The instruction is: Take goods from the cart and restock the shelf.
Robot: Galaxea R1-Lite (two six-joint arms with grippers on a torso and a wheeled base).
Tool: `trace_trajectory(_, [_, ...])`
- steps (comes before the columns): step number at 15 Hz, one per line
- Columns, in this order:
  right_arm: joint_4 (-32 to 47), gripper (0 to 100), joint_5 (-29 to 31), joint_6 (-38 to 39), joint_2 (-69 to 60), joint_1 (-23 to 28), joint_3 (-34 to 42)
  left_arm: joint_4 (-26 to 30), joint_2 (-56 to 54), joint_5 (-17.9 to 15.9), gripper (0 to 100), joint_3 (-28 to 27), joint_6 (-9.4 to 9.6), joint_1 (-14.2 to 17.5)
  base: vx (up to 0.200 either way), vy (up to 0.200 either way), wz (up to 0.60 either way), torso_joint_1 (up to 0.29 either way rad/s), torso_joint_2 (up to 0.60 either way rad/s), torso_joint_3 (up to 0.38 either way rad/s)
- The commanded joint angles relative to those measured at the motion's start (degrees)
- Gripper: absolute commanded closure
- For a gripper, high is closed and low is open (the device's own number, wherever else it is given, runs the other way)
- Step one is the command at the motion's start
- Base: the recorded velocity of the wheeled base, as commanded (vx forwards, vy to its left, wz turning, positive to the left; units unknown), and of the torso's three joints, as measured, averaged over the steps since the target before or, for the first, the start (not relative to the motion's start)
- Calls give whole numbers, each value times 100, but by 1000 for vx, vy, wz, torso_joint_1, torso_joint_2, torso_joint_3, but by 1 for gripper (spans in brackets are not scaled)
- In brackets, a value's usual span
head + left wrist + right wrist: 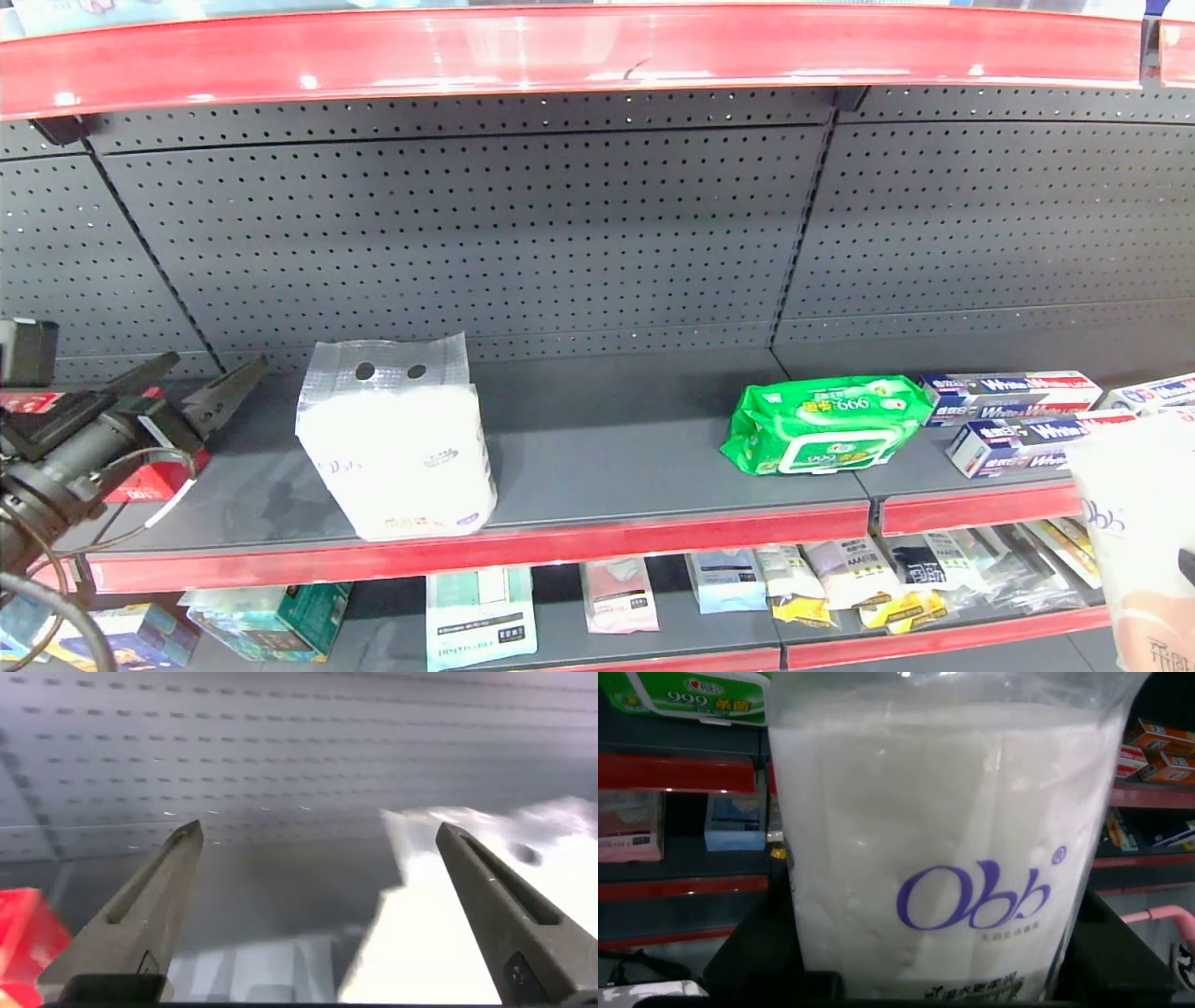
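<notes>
Grey red-edged store shelf [597,448] before pegboard [467,233], white tissue pack [397,467] aboard

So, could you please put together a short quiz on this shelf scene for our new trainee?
1. True or false: the left gripper is open, and the white paper pack stands upright on the shelf.
2. What lies right next to the toothpaste boxes? A) green wipes B) a bottle C) a mug
3. Fill in: the second pack, held up in front of the shelves, is mostly ___ in colour.

Key: 1 true; 2 A; 3 white.
</notes>
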State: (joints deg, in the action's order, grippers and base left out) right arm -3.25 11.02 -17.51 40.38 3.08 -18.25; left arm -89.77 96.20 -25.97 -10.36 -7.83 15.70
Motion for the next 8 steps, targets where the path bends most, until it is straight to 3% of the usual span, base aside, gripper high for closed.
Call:
trace_trajectory(1, [-35,100,-47,-7,5,-1,-3,214,-751,-392,0,377,0,-32,0,0,0,0,0,0])
trace_trajectory(4, [-44,100,-56,37,-3,-1,-21,891,-1630,-1148,0,834,9,-155,0,0,0,0,0,0])
trace_trajectory(5, [-44,100,-100,37,-12,-1,-21,1102,-1894,-1227,0,913,9,-217,0,0,0,0,0,0])
trace_trajectory(7, [-44,100,-197,37,-3,-1,-126,1840,-2782,-1789,0,1036,-17,-348,0,0,0,0,0,0])
trace_trajectory(8, [-44,100,-223,28,14,-1,-214,2579,-3520,-2167,0,1010,-17,-384,0,0,0,0,0,0])
